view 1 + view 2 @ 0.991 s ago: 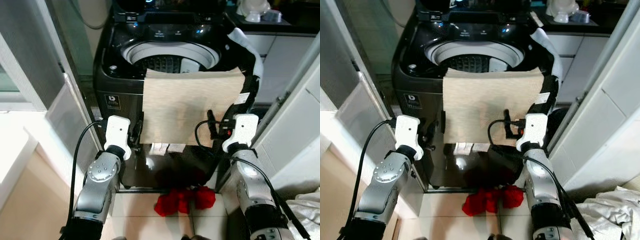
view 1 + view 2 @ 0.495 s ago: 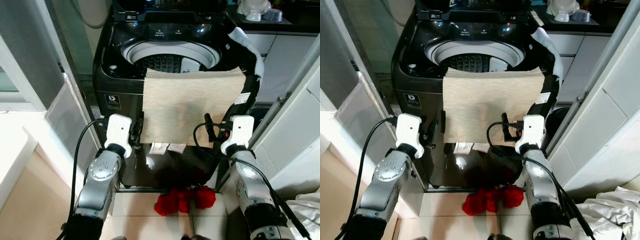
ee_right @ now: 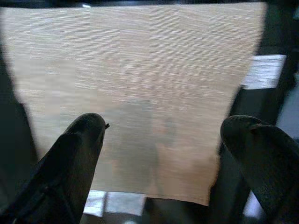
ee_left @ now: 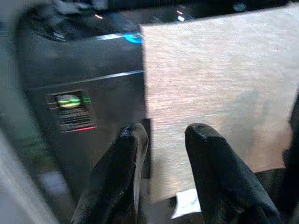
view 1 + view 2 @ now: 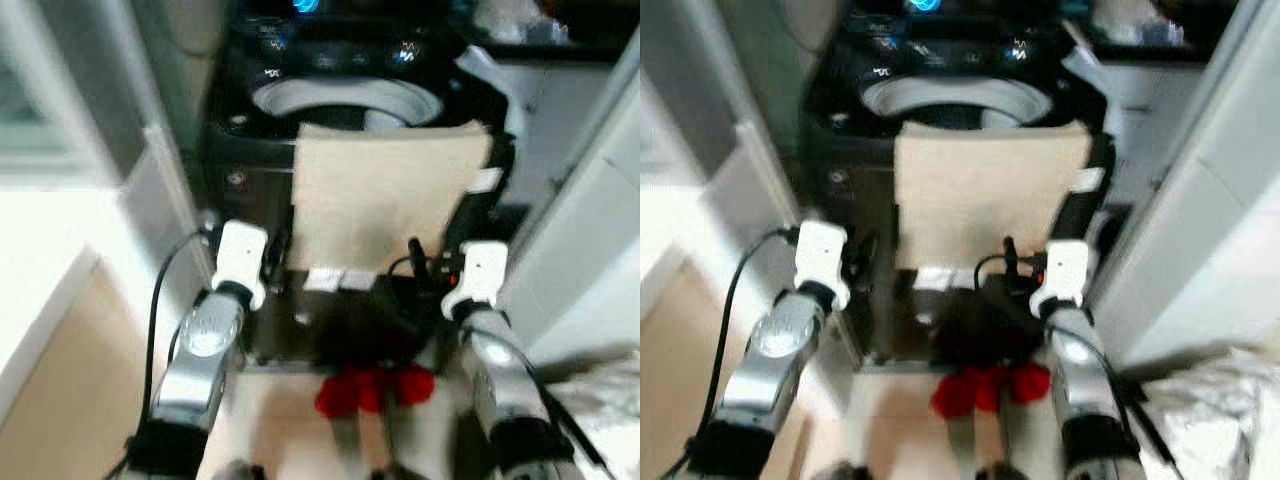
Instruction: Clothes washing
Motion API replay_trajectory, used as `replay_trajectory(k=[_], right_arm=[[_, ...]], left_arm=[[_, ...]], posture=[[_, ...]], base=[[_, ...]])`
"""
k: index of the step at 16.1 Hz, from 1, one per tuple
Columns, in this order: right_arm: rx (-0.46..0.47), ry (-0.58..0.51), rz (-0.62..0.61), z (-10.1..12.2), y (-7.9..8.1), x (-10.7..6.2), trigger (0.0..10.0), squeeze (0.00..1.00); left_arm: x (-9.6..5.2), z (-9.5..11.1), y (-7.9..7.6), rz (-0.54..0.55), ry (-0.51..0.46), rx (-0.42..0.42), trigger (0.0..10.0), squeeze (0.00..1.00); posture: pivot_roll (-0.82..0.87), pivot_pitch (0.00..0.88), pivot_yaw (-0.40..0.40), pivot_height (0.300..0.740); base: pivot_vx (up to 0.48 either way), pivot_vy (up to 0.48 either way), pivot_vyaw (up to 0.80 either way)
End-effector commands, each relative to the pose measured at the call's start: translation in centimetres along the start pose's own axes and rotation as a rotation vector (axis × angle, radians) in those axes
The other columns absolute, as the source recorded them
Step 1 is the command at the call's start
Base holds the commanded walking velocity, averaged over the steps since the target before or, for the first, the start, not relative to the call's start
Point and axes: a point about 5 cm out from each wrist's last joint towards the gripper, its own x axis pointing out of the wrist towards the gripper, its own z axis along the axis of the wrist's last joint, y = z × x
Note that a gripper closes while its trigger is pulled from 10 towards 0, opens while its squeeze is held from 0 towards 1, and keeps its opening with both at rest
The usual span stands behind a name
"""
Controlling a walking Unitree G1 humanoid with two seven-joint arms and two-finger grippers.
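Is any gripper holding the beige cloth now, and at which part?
Nothing is held. Left gripper and right gripper are open before the beige cloth, apart from it.

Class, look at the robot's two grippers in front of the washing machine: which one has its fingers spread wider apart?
The right gripper: its fingers stand far apart before the beige cloth, while the left gripper shows a narrow gap.

Cloth: a beige cloth (image 3: pixel 140 88) hangs flat against a dark machine front.
Right gripper (image 3: pixel 163 126): two black fingers (image 3: pixel 77 144) spread wide, apart from the cloth.
Labels: white tags (image 3: pixel 110 203) just under the hem.
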Motion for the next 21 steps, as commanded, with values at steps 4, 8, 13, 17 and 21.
replay_trajectory(k=[4,8,13,17,21], right_arm=[[0.01,0.028,0.002,-0.7,0.2,0.0,10.0,0.0],[0.047,0.26,-0.013,-4.6,0.4,0.2,10.0,0.0],[0.001,0.685,0.003,-10.8,0.4,-3.8,10.0,0.0],[0.133,1.001,-0.052,-14.6,0.9,-8.7,10.0,0.0],[0.17,1.038,-0.081,-15.1,0.6,-9.7,10.0,0.0]], left_arm=[[0.4,-0.2,-0.3,-0.015,0.006,0.028,10.0,0.0],[1.7,-4.2,-0.3,-0.029,0.219,0.029,10.0,0.0],[-4.7,-15.3,-0.6,0.021,0.855,-0.094,10.0,0.0],[-11.1,-19.3,-1.8,-0.022,1.177,-0.043,10.0,0.0],[-11.8,-19.6,-1.1,0.048,1.223,-0.131,10.0,0.0]], posture=[[-0.05,0.0,0.013,0.74],[-0.06,0.0,0.028,0.74],[-0.07,0.0,0.024,0.74],[-0.09,0.0,0.033,0.74],[-0.09,0.0,0.035,0.74]], base=[[-0.066,0.0,0.0],[0.0,0.0,0.0],[0.0,0.0,0.0],[0.0,0.0,0.0],[0.0,0.0,0.0]])
